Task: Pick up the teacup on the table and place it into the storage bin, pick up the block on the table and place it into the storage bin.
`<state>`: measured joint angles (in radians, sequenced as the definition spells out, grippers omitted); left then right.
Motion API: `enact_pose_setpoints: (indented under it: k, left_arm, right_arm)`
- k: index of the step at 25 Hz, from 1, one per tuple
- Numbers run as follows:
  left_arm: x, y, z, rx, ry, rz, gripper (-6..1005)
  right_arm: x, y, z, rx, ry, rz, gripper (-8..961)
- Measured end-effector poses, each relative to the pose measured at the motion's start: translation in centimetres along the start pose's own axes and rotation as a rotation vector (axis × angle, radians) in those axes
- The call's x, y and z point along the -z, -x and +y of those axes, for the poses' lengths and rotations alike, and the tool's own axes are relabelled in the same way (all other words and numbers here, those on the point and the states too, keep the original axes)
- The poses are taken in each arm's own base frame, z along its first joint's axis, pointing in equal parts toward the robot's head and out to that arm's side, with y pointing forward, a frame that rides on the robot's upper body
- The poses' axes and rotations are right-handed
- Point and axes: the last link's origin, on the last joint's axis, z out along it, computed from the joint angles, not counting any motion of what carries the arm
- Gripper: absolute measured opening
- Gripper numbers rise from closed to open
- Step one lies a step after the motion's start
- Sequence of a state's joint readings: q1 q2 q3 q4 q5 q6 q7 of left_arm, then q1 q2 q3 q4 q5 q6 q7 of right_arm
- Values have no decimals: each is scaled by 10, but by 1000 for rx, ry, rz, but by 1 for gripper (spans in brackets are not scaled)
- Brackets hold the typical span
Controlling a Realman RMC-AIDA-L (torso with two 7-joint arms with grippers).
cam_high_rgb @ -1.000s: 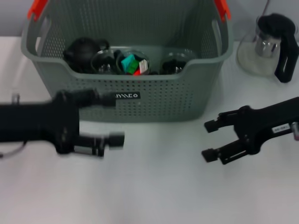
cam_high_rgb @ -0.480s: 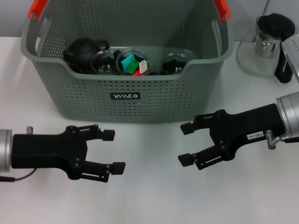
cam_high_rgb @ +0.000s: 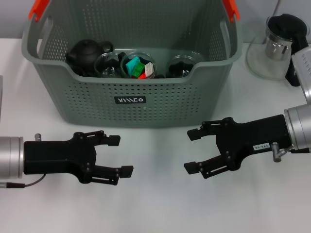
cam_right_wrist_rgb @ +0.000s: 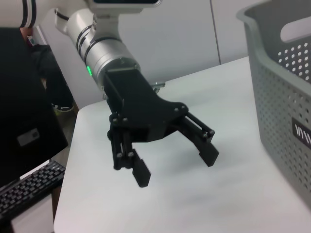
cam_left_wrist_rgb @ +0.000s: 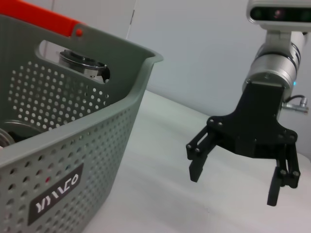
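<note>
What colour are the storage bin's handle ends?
Orange-red handle ends on the grey-green storage bin; clearest in the head view.

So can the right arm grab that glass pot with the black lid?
Probably yes. The right gripper is open and empty in front of the bin, and the pot stands in the open on the table beside the bin, on that arm's side, with nothing between.

One basket (cam_high_rgb: 194,104), holding one black teapot (cam_high_rgb: 86,52), three glass cups (cam_high_rgb: 109,64) and several coloured blocks (cam_high_rgb: 137,67); one glass pitcher (cam_high_rgb: 282,46); two grippers (cam_high_rgb: 115,155)
</note>
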<state>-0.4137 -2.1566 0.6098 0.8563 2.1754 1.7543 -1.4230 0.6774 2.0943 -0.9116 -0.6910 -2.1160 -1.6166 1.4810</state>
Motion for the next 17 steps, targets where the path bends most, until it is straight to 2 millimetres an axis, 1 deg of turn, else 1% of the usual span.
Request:
enact_pose_setpoints:
  k: [6, 17]
  left_arm:
    - [-1, 0, -3, -3, -14, -6, 961]
    - [-10, 1, -5, 9, -4, -2, 961]
  right_arm:
    - [-2, -12, -2, -6, -39, -10, 946]
    - [-3, -16, -1, -16, -33, 0, 946]
